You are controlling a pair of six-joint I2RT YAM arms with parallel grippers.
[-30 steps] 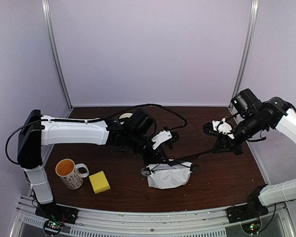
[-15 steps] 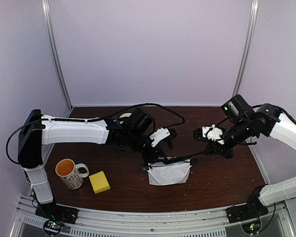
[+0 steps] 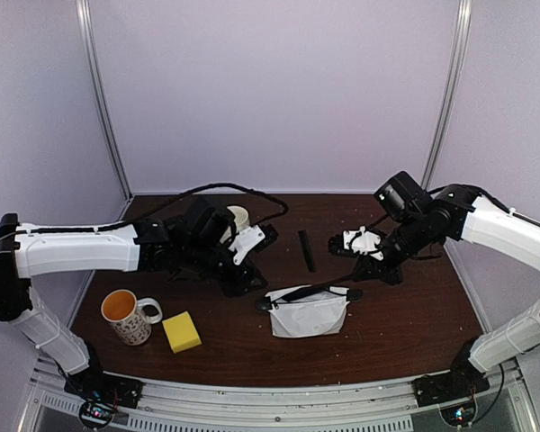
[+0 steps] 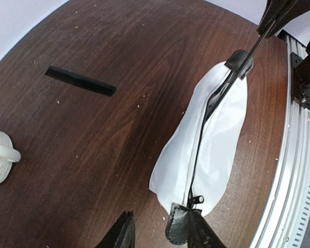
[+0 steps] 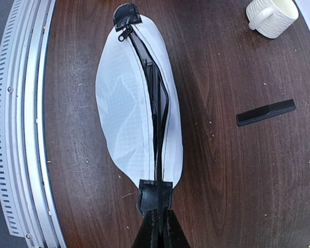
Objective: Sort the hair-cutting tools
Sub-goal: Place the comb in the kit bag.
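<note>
Hair-cutting tools that show here are two slim black combs. One comb (image 3: 306,250) lies flat on the bare brown table (image 3: 414,333), just below the middle of the overhead frame and well apart from both arms. It sits at the upper left of the left wrist view (image 4: 80,81) and near the right edge of the right wrist view (image 5: 266,112).

The second comb (image 3: 337,286) is clenched edge-on in the right gripper (image 3: 376,272), whose jaws are pressed together on it at the bottom of the right wrist view. From there it slants down and to the left into the open zip of the white zip pouch (image 3: 310,319), which lies flat just below the frame's centre. Its far part shows as a dark strip inside the opening (image 5: 156,129).

The left gripper (image 3: 252,279) hangs low just to the upper left of the pouch's left end, released. Its dark fingers (image 4: 121,235) stand apart at the bottom edge of the left wrist view with nothing between them. The pouch's black end tab (image 4: 178,222) is just beside one of them; whether they touch cannot be told.

A cream cup (image 3: 240,216) stands behind the left wrist. At the lower left are a patterned mug (image 3: 126,317) with an orange inside and, just right of it, a yellow sponge block (image 3: 181,331).
</note>
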